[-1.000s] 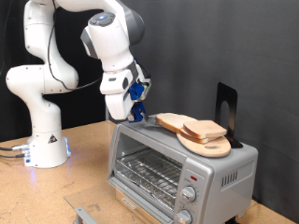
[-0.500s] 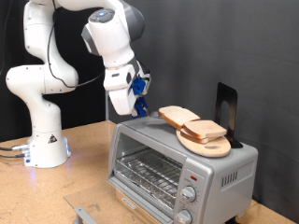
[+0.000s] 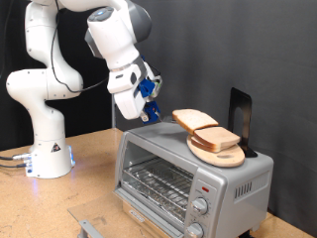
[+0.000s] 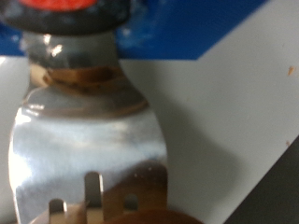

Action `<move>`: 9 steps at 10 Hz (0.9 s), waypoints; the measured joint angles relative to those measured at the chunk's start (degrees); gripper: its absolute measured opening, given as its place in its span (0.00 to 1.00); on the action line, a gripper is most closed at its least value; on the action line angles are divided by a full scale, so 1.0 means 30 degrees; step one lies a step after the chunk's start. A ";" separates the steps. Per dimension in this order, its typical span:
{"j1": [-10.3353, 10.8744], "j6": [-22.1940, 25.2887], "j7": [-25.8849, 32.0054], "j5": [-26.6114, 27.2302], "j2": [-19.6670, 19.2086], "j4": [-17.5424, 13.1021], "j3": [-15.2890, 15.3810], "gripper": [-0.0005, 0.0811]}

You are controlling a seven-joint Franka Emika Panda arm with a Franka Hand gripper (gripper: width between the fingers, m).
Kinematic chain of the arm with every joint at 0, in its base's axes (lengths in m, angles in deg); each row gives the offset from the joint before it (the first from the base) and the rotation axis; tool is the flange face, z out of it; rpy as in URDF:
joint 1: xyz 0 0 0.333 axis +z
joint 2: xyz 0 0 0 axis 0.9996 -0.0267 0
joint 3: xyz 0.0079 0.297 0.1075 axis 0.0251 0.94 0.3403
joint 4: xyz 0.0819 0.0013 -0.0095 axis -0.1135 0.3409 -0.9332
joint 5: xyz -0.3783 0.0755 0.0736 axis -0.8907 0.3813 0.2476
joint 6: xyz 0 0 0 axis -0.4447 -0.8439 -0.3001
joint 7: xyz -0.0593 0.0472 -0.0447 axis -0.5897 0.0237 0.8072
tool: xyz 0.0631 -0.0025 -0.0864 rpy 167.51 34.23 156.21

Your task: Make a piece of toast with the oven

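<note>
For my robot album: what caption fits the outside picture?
Claw lifts toast on a spatula above the oven.

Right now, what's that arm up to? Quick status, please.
Gripper above the oven, carrying a metal spatula. Piece of toast riding on it, over wooden board. No obstruction seen.

my arm (image 3: 59, 69): white, jointed, base seated at the exterior view's left, column rising upright, upper links folding over toward the exterior view's right. my wrist (image 3: 117, 40): bulky white housing, tilted downward. my gripper (image 3: 151, 107): blue-trimmed, angled down and toward the exterior view's right, clamped on the handle of a metal spatula (image 4: 89, 154).
</note>
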 joint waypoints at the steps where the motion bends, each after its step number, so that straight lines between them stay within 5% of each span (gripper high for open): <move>1: 0.0000 -0.0306 0.0551 0.0543 0.0239 0.0195 -0.0047 0.61; 9: -0.0025 -0.0487 0.1298 0.1380 0.1618 0.1049 -0.0429 0.61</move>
